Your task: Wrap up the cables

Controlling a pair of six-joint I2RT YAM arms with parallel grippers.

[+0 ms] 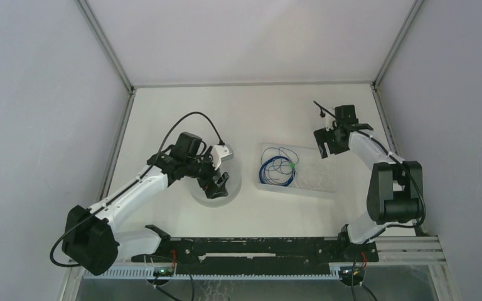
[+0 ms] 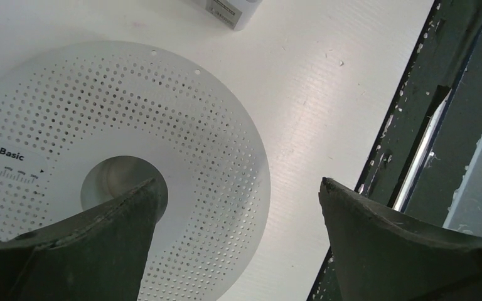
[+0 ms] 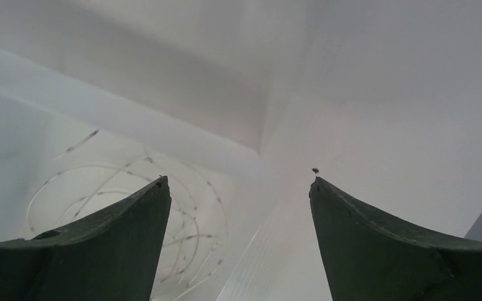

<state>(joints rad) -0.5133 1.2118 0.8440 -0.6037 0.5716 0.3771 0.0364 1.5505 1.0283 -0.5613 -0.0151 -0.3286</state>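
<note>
At the near edge of the table runs the black rail. Just beyond it, left of centre, the left gripper hangs over the white perforated spool, which lies flat. Its fingers are spread wide with nothing between them.

Towards the table's middle sits the clear tray. A blue coil lies in its left part. The cables, a hair-thin pale strand, lie flat in the right part in loose, roundish loops. They have no clear long axis, and I cannot tell where the ends point.

Farther back, towards the right edge, the right gripper hovers by the tray's far right corner, fingers spread and holding nothing.
</note>
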